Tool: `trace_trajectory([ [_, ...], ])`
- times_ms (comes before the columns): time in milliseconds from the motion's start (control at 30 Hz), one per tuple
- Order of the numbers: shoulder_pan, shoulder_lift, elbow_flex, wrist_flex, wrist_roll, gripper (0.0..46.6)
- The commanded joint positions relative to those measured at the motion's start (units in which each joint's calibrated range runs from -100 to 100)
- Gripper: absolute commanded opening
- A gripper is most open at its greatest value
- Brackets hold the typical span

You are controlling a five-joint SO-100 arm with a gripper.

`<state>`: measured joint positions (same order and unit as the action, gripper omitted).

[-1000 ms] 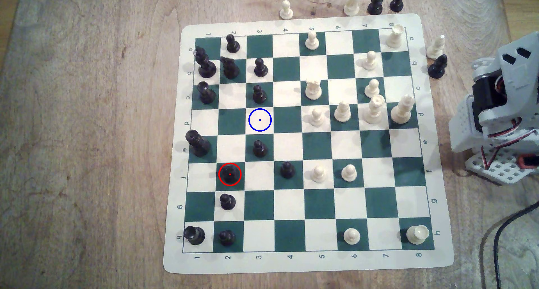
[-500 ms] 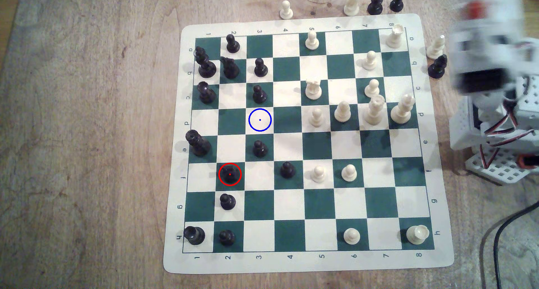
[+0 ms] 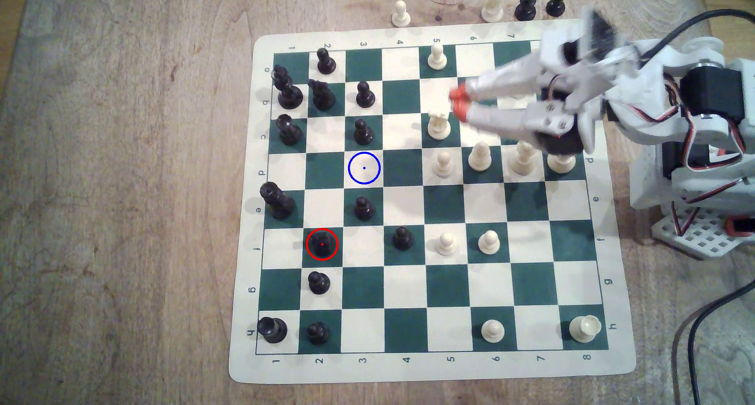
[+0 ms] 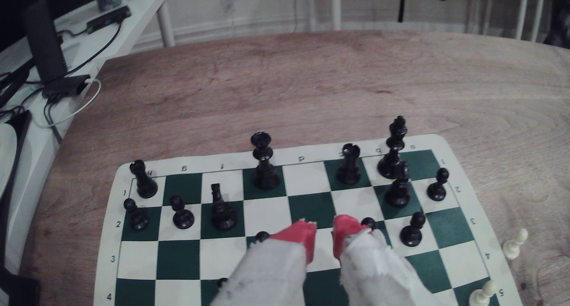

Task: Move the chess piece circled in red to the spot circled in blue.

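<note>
Red-tipped fingers (image 4: 296, 235) lead the hand (image 3: 459, 99), which hovers over the board's (image 3: 613, 360) upper middle in the exterior view, jaws slightly parted with nothing between them (the wrist view shows a clear gap between the tips). Just beside it stands a white knight (image 3: 438, 126), close enough that a careless swing could clip it. Farther out lies the blue spot (image 3: 364, 167), an unoccupied cream square between two black pawns, one above (image 3: 362, 132) and one below (image 3: 363, 208) in the exterior view. Farthest, toward the exterior view's lower left, the knight (image 3: 322, 244) sits upright on its red-ringed green square, well apart from the hand, with a pawn (image 3: 318, 282) on the next square. It looks like light, stiff plastic, likely smooth and a bit slippery; I would pinch the narrower body below the angular head, above the wide base, since the head's slanted faces could squirt out. Wooden counter (image 3: 122, 184) lies beyond.
</note>
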<state>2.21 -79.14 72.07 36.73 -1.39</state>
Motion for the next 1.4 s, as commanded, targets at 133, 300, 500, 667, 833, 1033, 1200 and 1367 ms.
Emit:
trace_trajectory([
  [133,-3.27,24.55,-22.84,1.60,-4.84,10.3],
  [300,-8.90,38.81,-26.56,0.37,-4.59,10.5],
  [500,-10.15,50.44,-27.83,-7.41,-3.86,10.3],
  [667,-10.15,56.22,-27.29,-14.29,-1.95,10.5],
  [833,-9.68,61.06,-28.47,-18.72,-1.95,10.8],
  [1033,-8.67,71.07,-42.61,-11.51,-2.98,11.5],
  [1200,-9.53,75.66,-49.68,-8.72,-3.27,12.6],
  [1367,-9.60,78.88,-53.13,-9.30,-2.93,12.7],
])
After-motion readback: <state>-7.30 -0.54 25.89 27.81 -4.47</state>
